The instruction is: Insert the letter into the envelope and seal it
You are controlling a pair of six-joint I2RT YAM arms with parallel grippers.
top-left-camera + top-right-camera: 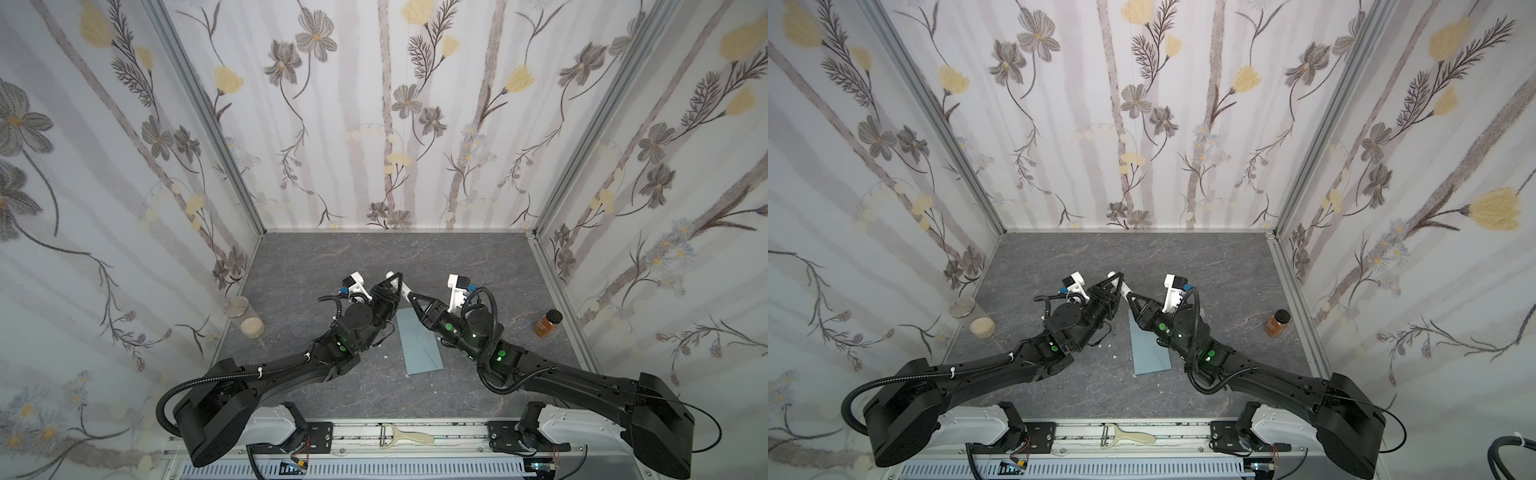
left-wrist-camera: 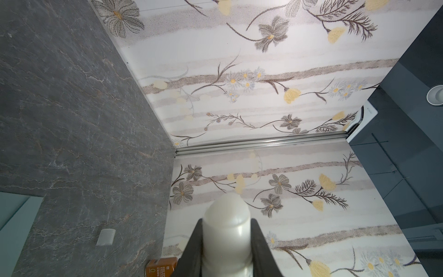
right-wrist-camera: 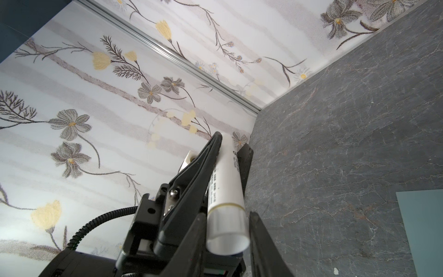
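The blue-grey envelope (image 1: 417, 345) (image 1: 1148, 349) lies flat on the grey table between the two arms. The letter is out of view. Above the envelope's far end, my left gripper (image 1: 395, 276) (image 2: 227, 221) is shut on a white glue stick (image 1: 402, 286) (image 2: 226, 235), whose rounded end sticks out past the fingers. My right gripper (image 1: 411, 296) (image 3: 227, 227) straddles the glue stick's (image 3: 226, 187) other end. Both fingers touch it, so this gripper is closed on it.
A glass jar (image 1: 245, 318) lies by the left wall. A brown bottle (image 1: 548, 322) stands by the right wall. A small pale cap-like piece (image 2: 106, 237) rests on the table. A peeler (image 1: 405, 436) lies on the front rail.
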